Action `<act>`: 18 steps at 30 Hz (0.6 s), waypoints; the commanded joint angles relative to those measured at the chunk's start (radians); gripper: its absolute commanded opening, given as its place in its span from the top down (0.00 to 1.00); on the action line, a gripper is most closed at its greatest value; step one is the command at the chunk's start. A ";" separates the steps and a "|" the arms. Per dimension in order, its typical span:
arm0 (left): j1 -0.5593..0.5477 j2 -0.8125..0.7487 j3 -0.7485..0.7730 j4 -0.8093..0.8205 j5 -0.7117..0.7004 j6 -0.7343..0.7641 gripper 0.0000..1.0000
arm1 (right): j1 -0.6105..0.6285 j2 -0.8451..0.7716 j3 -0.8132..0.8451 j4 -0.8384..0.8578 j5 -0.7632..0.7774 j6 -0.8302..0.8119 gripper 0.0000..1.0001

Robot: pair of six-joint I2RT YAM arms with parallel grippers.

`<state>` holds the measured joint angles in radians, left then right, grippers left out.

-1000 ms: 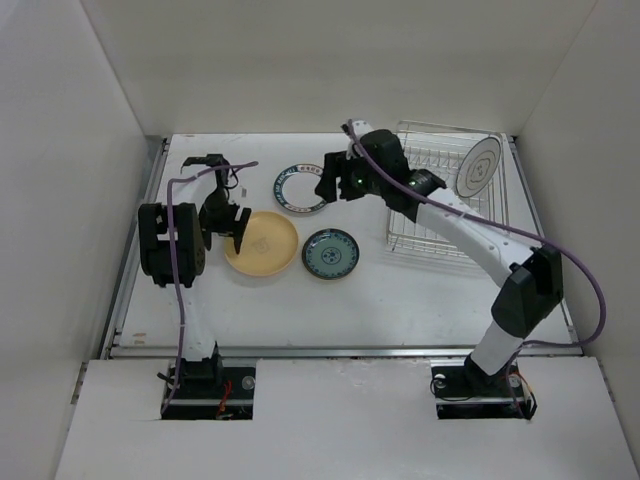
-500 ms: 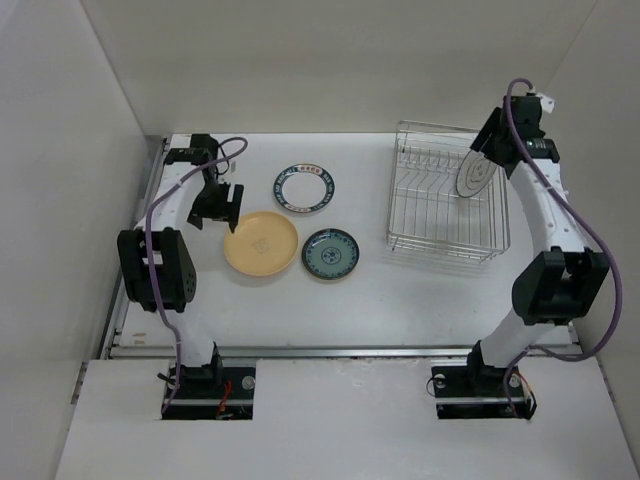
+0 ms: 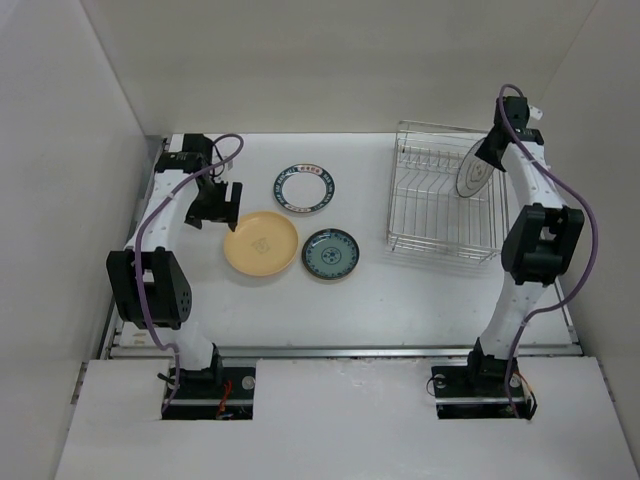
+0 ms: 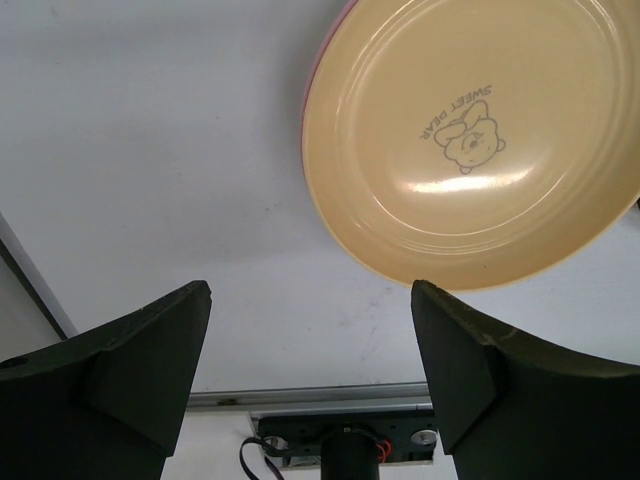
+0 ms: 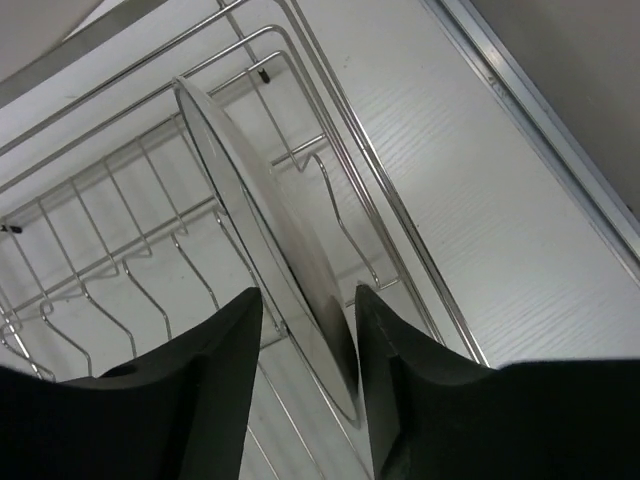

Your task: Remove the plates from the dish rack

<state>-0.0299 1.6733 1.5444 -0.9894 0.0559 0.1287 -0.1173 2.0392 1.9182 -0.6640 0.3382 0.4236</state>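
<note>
One white plate with grey rings (image 3: 477, 168) stands upright in a slot at the right end of the silver wire dish rack (image 3: 430, 200). My right gripper (image 3: 488, 153) is above it. In the right wrist view its open gripper (image 5: 310, 300) straddles the plate's top edge (image 5: 250, 190); the right finger is close against the plate and the left finger stands apart. A yellow-orange plate (image 3: 261, 243), a blue-rimmed plate (image 3: 304, 189) and a teal plate (image 3: 331, 254) lie flat on the table. My left gripper (image 3: 216, 213) is open and empty, just left of the yellow-orange plate (image 4: 470, 140).
White walls close in the table on the left, back and right. The rack's wire side (image 5: 340, 120) runs close by the right fingers, and the table's metal edge rail (image 5: 540, 120) lies beyond it. The left arm's base (image 4: 350, 450) shows below the left gripper.
My right arm swung from the middle of the table to the rack's right end and came down over the ringed plate. My left gripper rose beside the yellow-orange plate.
</note>
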 commanded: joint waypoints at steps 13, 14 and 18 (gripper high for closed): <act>0.005 -0.006 -0.024 -0.017 0.027 -0.009 0.21 | 0.025 -0.213 -0.087 0.119 0.185 -0.088 1.00; 0.005 -0.006 -0.024 -0.017 0.027 -0.009 0.21 | 0.037 -0.237 -0.087 0.133 0.223 -0.107 1.00; 0.005 -0.006 -0.024 -0.017 0.047 -0.009 0.21 | 0.100 -0.347 -0.067 0.159 0.403 -0.158 1.00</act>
<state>-0.0299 1.6737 1.5303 -0.9916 0.0784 0.1280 -0.0605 1.8668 1.7996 -0.6167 0.5571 0.3164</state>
